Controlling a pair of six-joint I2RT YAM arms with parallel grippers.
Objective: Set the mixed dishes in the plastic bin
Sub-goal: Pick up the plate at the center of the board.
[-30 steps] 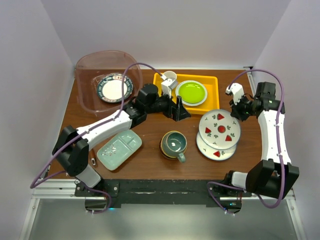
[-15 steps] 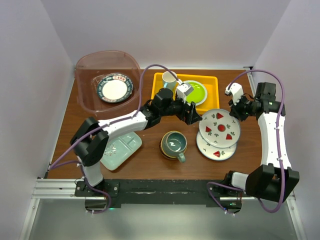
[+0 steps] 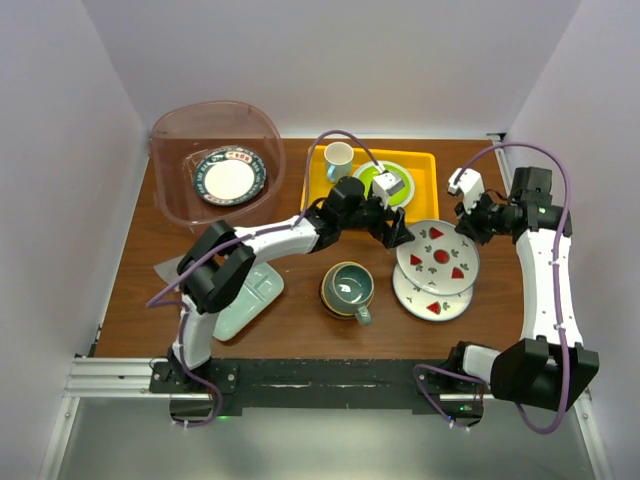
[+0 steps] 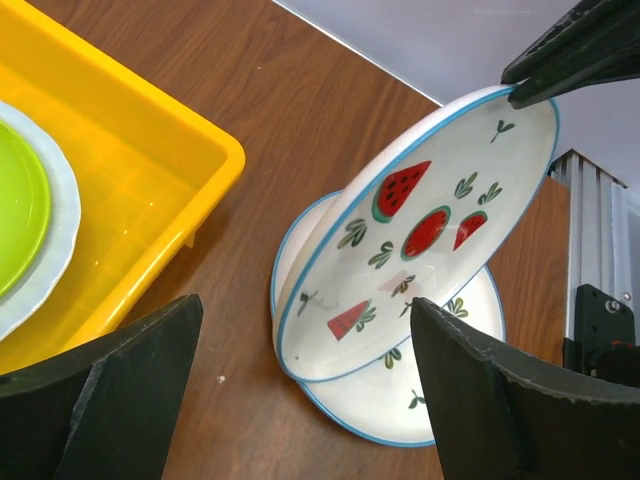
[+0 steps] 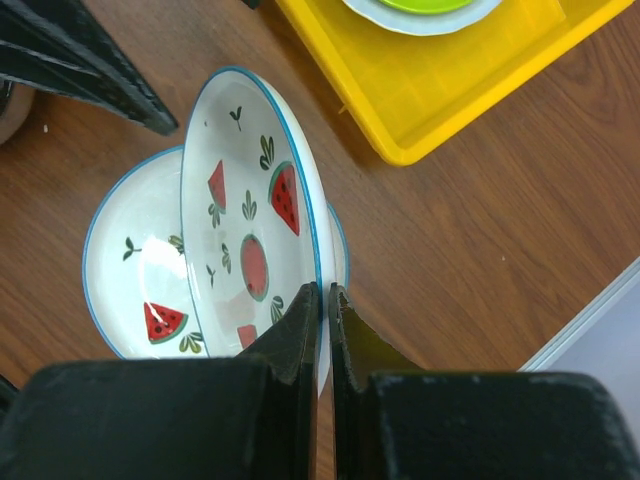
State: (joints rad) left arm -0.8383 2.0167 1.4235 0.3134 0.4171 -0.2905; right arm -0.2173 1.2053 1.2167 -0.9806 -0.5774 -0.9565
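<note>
Right hand (image 5: pixel 322 300) is pinching the tilted watermelon plate's (image 4: pixel 420 230) far-right rim. Left hand (image 4: pixel 305 303), spread, is hovering beside its left edge. It should straddle the rim squarely and clamp before the right lets go.

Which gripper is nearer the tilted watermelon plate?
Right. The right gripper is shut on the tilted watermelon plate at its raised rim; the left gripper hangs open just beside its opposite, lower edge, apparently without touching.
</note>
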